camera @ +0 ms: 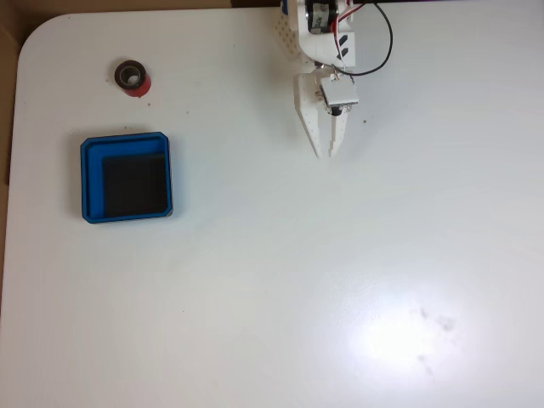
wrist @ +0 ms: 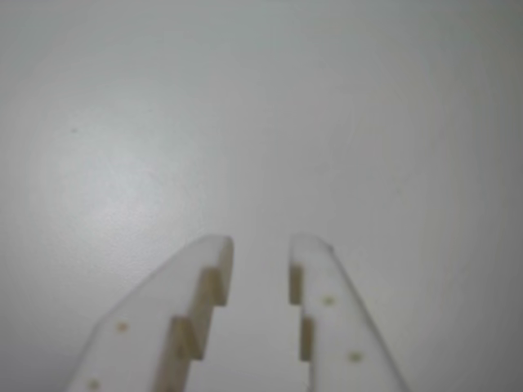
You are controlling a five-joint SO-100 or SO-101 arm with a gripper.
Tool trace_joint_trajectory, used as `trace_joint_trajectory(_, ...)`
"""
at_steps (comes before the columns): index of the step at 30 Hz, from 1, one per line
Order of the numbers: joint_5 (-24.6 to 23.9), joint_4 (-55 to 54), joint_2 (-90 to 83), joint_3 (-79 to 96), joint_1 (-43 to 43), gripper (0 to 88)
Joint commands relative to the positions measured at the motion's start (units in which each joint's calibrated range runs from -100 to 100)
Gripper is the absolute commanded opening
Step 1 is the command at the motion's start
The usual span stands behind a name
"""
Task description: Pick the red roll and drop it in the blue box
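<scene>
Claw (camera: 327, 155) empty, jaws parted by a narrow gap with bare tabletop showing between the tips; same in the wrist view (wrist: 260, 245), two stepped white fingers (wrist: 196, 286), nothing held. It hangs over the tabletop (camera: 340, 280) near the far edge in the fixed view, tips pointing down-frame. One arm (camera: 327, 38), entering from the top edge, white body, red and black cable looped at its right side.

Count: one red roll (camera: 131, 77), one blue box (camera: 127, 178).

Red roll sits upright on the tabletop, upper left in the fixed view, near the rounded corner, well apart from the claw. Blue box lies just below it in that view, apart from it, close to the left edge; black floor bare.

Open room: the whole span between claw and roll is clear white surface. Right and lower parts of the tabletop are also free; a glare patch and a few faint smudges sit lower right.
</scene>
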Motion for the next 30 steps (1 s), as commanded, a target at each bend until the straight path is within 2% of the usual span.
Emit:
trace_joint_trajectory(1,0.20,0.16,-0.44,0.81,-0.19,0.7)
trace_joint_trajectory(14,-0.07,0.24,-0.44,0.63,0.79,0.6)
trace_joint_trajectory(30,-0.24,0.24,-0.44,0.72,55.60,0.6)
